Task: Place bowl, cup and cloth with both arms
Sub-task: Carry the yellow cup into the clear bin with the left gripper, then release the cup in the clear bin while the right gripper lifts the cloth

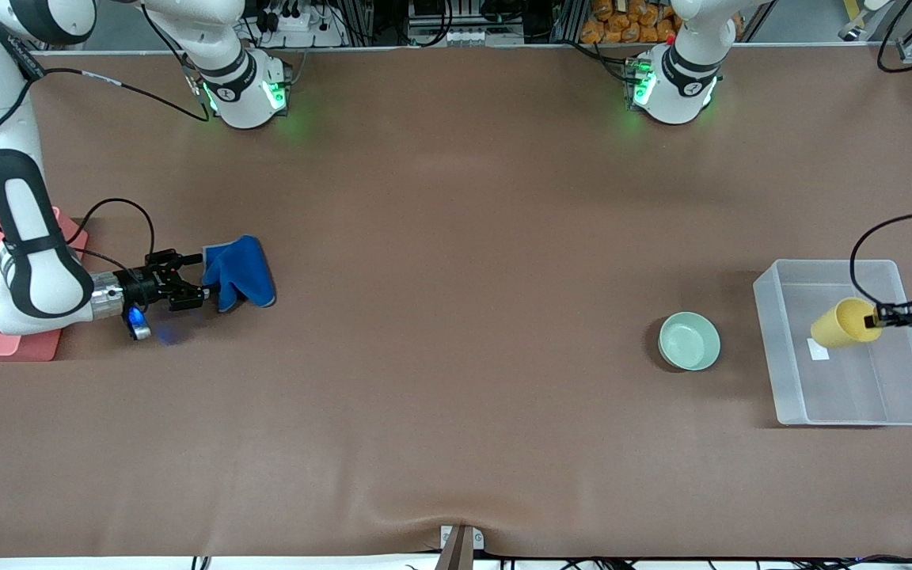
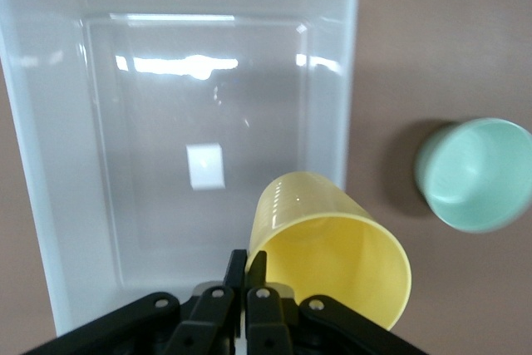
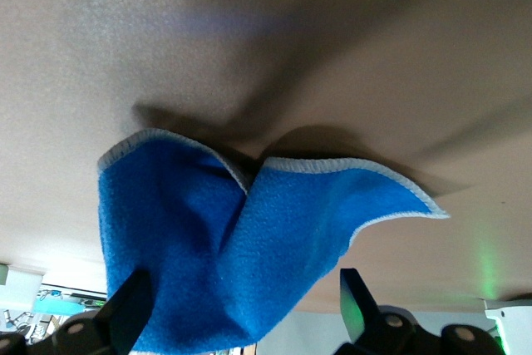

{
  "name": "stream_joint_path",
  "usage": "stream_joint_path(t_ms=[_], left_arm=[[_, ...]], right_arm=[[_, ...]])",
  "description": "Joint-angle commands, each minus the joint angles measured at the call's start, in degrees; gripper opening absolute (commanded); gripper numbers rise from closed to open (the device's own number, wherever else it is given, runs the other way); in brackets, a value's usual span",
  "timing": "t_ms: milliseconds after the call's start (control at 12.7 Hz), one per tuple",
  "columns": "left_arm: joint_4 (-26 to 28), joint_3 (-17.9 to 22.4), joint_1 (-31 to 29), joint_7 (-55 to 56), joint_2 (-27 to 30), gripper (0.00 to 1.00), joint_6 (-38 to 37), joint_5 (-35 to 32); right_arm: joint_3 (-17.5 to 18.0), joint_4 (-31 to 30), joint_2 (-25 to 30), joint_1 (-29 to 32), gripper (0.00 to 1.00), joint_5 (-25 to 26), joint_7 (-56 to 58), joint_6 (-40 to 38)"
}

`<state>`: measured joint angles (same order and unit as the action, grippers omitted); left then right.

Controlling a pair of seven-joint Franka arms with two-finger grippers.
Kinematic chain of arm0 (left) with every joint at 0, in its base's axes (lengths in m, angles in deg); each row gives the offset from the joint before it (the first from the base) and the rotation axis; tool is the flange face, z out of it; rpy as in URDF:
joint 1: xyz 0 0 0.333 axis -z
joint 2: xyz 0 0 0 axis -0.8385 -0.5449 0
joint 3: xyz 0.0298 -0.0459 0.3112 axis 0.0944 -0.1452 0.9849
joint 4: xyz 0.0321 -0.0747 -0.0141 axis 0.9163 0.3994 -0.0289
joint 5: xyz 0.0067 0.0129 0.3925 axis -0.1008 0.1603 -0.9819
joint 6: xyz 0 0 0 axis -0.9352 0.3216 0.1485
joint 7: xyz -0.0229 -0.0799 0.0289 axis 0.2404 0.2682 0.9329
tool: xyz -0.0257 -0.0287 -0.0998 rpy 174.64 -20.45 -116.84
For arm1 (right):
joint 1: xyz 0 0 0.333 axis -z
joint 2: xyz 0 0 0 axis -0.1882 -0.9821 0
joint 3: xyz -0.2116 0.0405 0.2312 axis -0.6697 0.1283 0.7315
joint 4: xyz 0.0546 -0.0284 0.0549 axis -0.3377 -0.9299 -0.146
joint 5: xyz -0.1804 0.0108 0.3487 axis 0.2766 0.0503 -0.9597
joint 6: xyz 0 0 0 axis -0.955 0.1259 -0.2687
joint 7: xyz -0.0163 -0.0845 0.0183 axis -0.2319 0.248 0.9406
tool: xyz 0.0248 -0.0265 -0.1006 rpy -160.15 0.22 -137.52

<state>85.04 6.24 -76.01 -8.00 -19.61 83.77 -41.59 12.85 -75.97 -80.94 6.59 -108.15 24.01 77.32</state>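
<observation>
Cup [image 1: 844, 322]: plain yellow, no handle – tilting on its side in the air, hanging over a clear plastic bin [image 1: 860, 408].
Bowl [image 1: 689, 341]: pale mint-green, sitting upright on the table beside that bin.
Cloth [image 1: 238, 271]: royal blue, grey-edged – lying crumpled toward the right arm's end.

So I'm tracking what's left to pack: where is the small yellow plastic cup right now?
The small yellow plastic cup is held tilted in the left gripper, shut on its rim, over the clear plastic bin at the left arm's end of the table, beside the mint-green bowl.
</observation>
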Motion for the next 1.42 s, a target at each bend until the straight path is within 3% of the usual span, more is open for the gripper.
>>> stream_joint_path(t_ms=[0, 79, 315, 393, 787, 865, 1101, 1337], left_arm=[[-3.0, -0.3, -0.2, -1.7, -5.1, 0.0, 4.4, -1.6], [-3.0, -0.3, -0.2, -1.8, -6.0, 0.0, 5.7, -1.7], [-3.0, -0.3, -0.2, -1.8, -8.6, 0.0, 8.8, -4.5], [-3.0, -0.3, -0.2, -1.8, -9.5, 0.0, 10.1, -4.5], [-3.0, -0.4, -0.1, -1.8, -11.6, 0.0, 14.0, -4.4], [-3.0, -0.4, -0.1, -1.8, -12.1, 0.06, 14.9, -4.3], [-3.8, -0.4, 0.3, -2.0, -12.5, 0.4, 16.2, -4.4], [-5.0, -0.6, 0.4, -1.8, -11.8, 0.54, 15.7, -4.4]], right_arm=[[0.6, -0.2, -0.3, -0.1, 0.86, -1.4, -1.0, 0.7], [0.6, -0.3, -0.3, -0.4, 0.64, -1.4, -0.7, 1.2], [0.6, -0.4, -0.4, -0.3, 0.12, -1.5, 0.2, 1.4], [0.7, -0.4, -0.4, -0.5, 0.0, -1.5, 0.3, 1.4], [0.7, -0.1, -0.3, -1.1, 0.0, -1.5, 0.4, 1.9], [0.7, 0.1, 0.3, -1.1, 0.0, -1.4, 0.4, 1.7], [0.7, 0.3, 4.8, -1.2, 0.0, -0.9, 0.5, 0.8], [0.7, 0.7, 10.3, -0.6, 0.0, 0.7, 0.6, -0.3]])
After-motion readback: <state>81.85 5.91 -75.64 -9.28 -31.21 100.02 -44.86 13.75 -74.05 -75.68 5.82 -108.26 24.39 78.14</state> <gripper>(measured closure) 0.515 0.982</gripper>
